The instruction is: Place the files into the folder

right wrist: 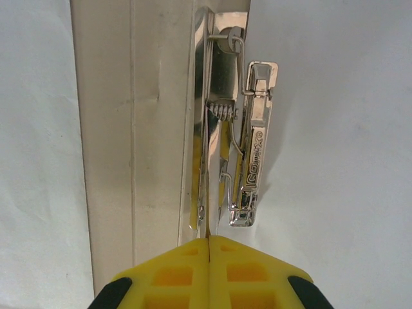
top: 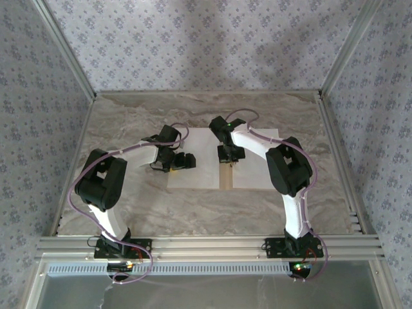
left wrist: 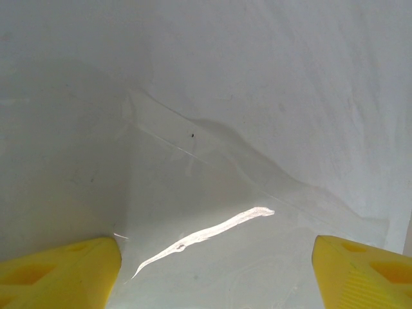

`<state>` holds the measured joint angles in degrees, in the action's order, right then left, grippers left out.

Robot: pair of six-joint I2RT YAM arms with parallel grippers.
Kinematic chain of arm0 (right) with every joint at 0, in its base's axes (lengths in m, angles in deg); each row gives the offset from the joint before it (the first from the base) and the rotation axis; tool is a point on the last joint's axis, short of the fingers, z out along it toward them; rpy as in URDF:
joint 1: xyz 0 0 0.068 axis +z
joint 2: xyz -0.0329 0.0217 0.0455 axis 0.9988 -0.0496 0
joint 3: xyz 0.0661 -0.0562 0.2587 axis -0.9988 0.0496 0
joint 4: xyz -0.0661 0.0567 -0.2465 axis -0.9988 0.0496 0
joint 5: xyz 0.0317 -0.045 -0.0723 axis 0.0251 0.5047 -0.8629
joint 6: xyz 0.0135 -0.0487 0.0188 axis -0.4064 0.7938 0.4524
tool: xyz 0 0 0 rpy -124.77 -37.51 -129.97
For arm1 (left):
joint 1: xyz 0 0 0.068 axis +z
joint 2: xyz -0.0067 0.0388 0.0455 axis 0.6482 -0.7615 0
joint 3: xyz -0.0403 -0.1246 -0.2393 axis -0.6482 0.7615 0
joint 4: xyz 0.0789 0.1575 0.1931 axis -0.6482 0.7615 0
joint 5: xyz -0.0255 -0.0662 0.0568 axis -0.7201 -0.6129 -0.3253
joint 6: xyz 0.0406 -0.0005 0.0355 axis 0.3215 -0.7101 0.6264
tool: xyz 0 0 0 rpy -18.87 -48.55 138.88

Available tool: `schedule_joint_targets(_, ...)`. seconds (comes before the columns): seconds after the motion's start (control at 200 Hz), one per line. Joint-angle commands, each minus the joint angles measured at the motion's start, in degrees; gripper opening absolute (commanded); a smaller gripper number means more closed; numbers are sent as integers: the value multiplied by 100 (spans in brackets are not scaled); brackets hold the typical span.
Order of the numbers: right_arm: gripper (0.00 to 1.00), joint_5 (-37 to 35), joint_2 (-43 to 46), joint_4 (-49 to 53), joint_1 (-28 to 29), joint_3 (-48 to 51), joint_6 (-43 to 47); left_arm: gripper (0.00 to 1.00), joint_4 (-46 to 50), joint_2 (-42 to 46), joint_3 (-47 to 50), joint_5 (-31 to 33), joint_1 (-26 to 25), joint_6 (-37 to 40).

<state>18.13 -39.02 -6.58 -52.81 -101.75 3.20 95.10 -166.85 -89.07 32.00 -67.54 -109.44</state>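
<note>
The folder [top: 225, 178] lies open mid-table, and only its tan centre strip [right wrist: 129, 129] shows between two white files. One file [top: 196, 180] covers the left leaf and the other [top: 256, 179] the right leaf. My right gripper [right wrist: 209, 240] is shut, its tips right at the near end of the folder's metal clip [right wrist: 248, 141] on the crease; I cannot tell whether it pinches the clip. My left gripper [left wrist: 215, 277] hangs open low over the left file [left wrist: 257, 77], its yellow fingers [left wrist: 64, 273] wide apart with nothing between them. A glossy wrinkle crosses that sheet.
The marble-patterned tabletop [top: 129, 116] is walled on three sides by patterned panels. An aluminium rail [top: 206, 246] runs along the near edge, where both arm bases are bolted. The two arms bend inward but stay apart over the folder.
</note>
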Motion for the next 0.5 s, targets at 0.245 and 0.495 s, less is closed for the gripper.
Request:
schedule_joint_targets(0.245,6,27,-364,-15,-80,469,-127,81,384,-355,198,143,-29,-49)
schedule_joint_targets(0.495,5,76,-487,-77,-106,498,-154,81,360,-360,224,140,-29,-49)
